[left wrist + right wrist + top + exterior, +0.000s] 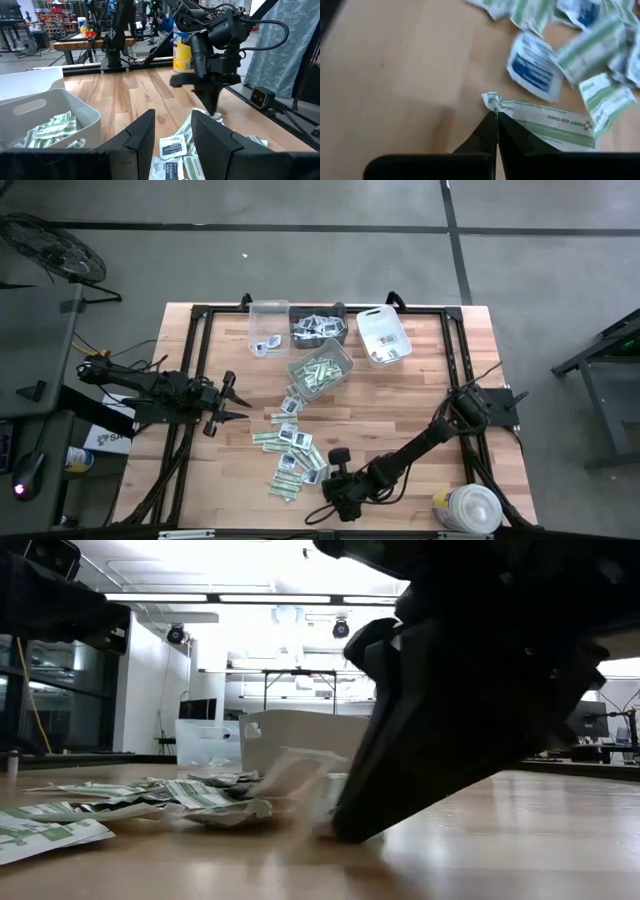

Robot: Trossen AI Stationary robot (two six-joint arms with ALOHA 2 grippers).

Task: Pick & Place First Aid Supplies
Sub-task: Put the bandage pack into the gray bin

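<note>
Several first aid supplies, green-and-white strips and white squarish packets, lie loose in a pile on the wooden table near its front edge. My right gripper is at the pile's near right side, slanting down, shut on one green-and-white strip packet. My left gripper hovers open and level over the table's left side, holding nothing. My right gripper pinches the strip packet's crumpled end between its two fingertips. The fingers slant down from the table's near right side, roughly across the strip. The rest of the strip appears to tilt up off the table toward the pile.
At the back stand a clear bin, a dark bin and a white bin. A light grey bin of green strips sits in front of them. A round white tub is at the near right corner.
</note>
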